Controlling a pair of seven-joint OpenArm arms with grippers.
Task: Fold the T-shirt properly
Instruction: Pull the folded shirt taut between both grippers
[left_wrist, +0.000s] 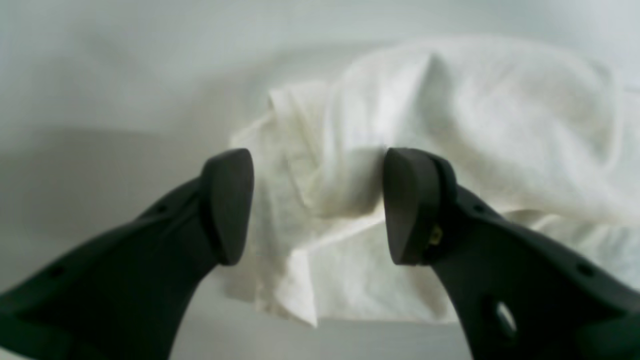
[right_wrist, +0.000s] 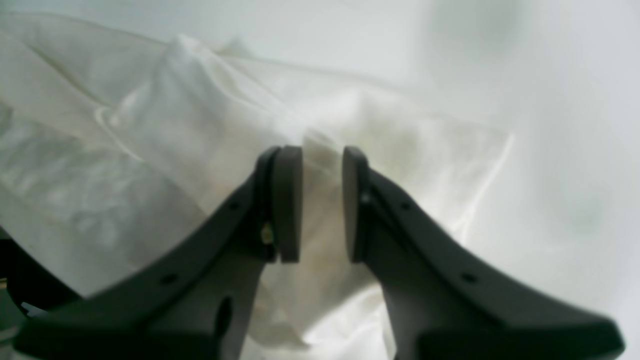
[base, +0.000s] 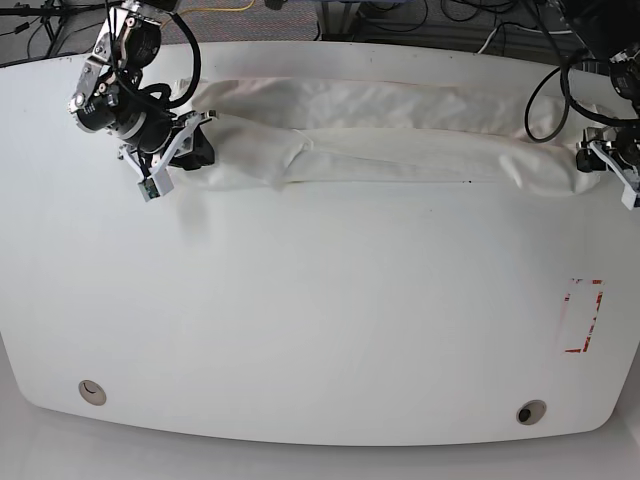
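T-shirt (base: 390, 140) lies as a limp, light band along the worktop's (base: 320, 320) far edge; grip its ends. Right pincer (right_wrist: 322, 205) pinches a fold; left pincer (left_wrist: 317, 207) stands spread.

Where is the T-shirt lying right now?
In the base view, the T-shirt lies stretched along the table's far edge, between the two claws.

We see the T-shirt (base: 390, 135) plain white on the side showing, no print visible. Table (base: 320, 320) is white too, low contrast. Both end effectors, left (left_wrist: 318, 206) and right (right_wrist: 322, 204), have matte black fingers. Red-and-white dashed rectangle marking (base: 583, 316) near the table's right edge.
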